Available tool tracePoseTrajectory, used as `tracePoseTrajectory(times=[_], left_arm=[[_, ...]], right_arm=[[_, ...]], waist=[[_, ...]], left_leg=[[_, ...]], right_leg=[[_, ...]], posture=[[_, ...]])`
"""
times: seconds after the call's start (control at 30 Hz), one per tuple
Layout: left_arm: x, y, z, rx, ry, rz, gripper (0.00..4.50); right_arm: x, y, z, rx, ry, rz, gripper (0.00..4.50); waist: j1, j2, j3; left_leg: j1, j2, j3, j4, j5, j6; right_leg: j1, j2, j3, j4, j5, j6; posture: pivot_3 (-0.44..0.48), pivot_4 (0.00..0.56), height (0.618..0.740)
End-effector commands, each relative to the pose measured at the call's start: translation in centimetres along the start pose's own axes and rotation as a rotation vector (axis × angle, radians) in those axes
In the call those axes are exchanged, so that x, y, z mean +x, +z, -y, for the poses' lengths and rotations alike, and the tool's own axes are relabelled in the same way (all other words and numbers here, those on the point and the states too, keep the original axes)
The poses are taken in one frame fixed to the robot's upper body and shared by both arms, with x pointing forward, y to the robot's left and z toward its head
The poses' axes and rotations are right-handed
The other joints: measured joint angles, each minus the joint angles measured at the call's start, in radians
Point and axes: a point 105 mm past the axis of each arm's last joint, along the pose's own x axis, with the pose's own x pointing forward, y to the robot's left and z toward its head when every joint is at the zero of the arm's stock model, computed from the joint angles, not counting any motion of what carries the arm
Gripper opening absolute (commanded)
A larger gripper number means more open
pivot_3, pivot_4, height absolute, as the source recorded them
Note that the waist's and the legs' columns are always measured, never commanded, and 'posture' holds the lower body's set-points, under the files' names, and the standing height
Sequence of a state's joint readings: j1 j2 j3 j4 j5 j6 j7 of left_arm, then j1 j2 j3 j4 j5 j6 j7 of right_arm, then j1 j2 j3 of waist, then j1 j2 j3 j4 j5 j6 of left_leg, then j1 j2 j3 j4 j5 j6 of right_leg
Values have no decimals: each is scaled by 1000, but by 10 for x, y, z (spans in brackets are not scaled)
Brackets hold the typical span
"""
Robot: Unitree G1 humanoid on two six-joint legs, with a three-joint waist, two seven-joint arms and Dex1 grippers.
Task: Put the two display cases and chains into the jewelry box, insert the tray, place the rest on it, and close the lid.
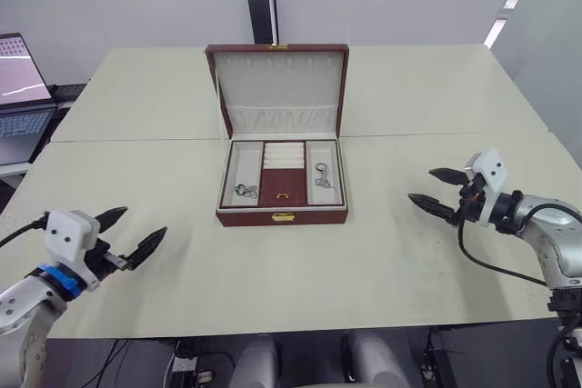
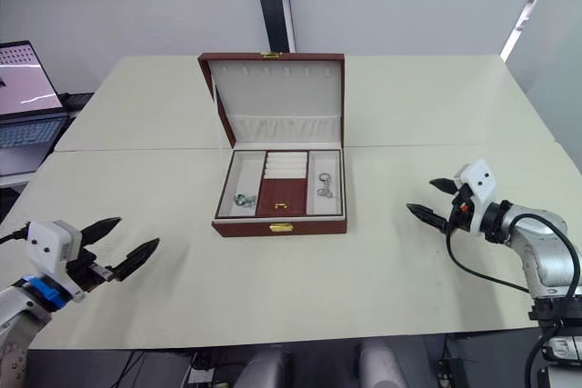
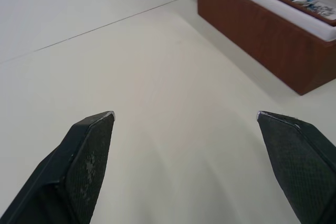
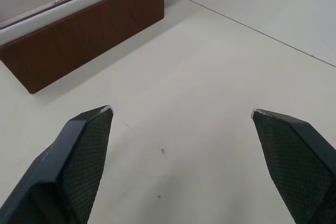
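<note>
- Jewelry box [image 1: 283,216] sits mid-table, reddish-brown wood-look shell, gold clasp on the front wall. No readable writing or brand on it.
- Lid [image 1: 278,86] is up, standing near vertical behind the box; cream lining, a row of small hooks near its top edge, a gathered pocket along its lower edge.
- Tray [image 1: 283,173] is seated in the box: cream end compartments, reddish-brown middle section with cream ring rolls at its far end and a small gold pull near the front.
- Small silver metal pieces [image 1: 245,191] lie in the tray's left end compartment; one has a bluish tint in the left wrist view. Too small to tell what they are.
- Another silver clasp-like piece [image 1: 323,178] lies in the right end compartment.
- Table [image 1: 382,252] is matte cream, with a thin seam line running across it behind the box's front half.
- Left gripper [image 1: 127,233] hovers over the table's near-left area, well apart from the box, black textured fingers spread, nothing between them.
- Right gripper [image 1: 436,190] hovers to the box's right, well apart, fingers likewise spread wide and empty.
- Laptop [image 1: 20,97] at the far left edge, screen lit, content unreadable.
</note>
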State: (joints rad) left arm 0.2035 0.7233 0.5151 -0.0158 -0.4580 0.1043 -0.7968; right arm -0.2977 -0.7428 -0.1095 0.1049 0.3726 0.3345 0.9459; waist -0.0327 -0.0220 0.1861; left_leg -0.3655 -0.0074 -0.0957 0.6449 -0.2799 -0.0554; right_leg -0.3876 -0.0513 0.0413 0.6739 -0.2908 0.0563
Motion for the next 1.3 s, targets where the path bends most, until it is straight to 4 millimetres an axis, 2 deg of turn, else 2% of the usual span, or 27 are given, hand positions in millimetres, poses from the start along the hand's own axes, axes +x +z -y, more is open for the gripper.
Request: tracePoseTrajectory(times=[0.03,0.27,0.47,0.57,0.77,0.87,1.0,1.07,1.2,1.3], left_arm=[[-3,14,-20,38,59,31,4500],[1,19,-32,41,70,29,4500],[14,24,-26,40,26,44,4500],[33,25,-11,24,-37,53,3882],[68,29,13,-4,-103,73,2027],[82,27,30,-17,-154,73,1087],[95,24,41,-28,-181,69,17],[101,23,43,-30,-183,65,0],[110,24,48,-34,-205,69,0],[113,24,65,-45,-284,65,0]], right_arm=[[-4,13,5,-49,-21,44,4480],[5,17,-3,-49,-10,78,4480],[11,18,-5,-49,-17,96,4480],[27,22,-7,-49,-35,120,3842],[63,29,-24,-62,10,130,1970],[79,33,-28,-70,4,133,1233],[94,37,-36,-71,24,145,401],[103,39,-45,-82,53,151,15],[117,46,-57,-93,89,161,15],[125,44,-73,-116,154,137,15]], waist=[[0,0,0],[-1,0,0],[0,0,0],[0,0,0],[-2,0,0],[-2,0,0],[-1,0,0],[-1,0,0],[-3,0,0],[-7,0,0]], left_leg=[[0,0,0,0,0,0],[0,0,0,0,0,0],[0,0,-1,0,0,0],[0,0,0,0,0,0],[0,0,0,0,0,0],[0,0,0,0,0,0],[0,0,-1,0,0,0],[0,0,-1,0,0,0],[0,0,-1,1,0,0],[0,-1,-1,0,0,0]], right_leg=[[0,0,0,0,0,0],[0,0,0,0,0,0],[0,0,0,0,0,0],[0,0,0,1,0,0],[-1,0,0,1,0,0],[-1,0,0,2,0,0],[-1,0,0,2,0,0],[-1,0,0,2,0,0],[-1,0,0,3,0,0],[-2,0,0,3,0,0]], posture=[[0,150,740],[0,150,740],[0,150,740],[0,150,740],[0,150,740],[0,150,740],[0,150,740],[0,150,740],[0,150,740],[0,150,740]])
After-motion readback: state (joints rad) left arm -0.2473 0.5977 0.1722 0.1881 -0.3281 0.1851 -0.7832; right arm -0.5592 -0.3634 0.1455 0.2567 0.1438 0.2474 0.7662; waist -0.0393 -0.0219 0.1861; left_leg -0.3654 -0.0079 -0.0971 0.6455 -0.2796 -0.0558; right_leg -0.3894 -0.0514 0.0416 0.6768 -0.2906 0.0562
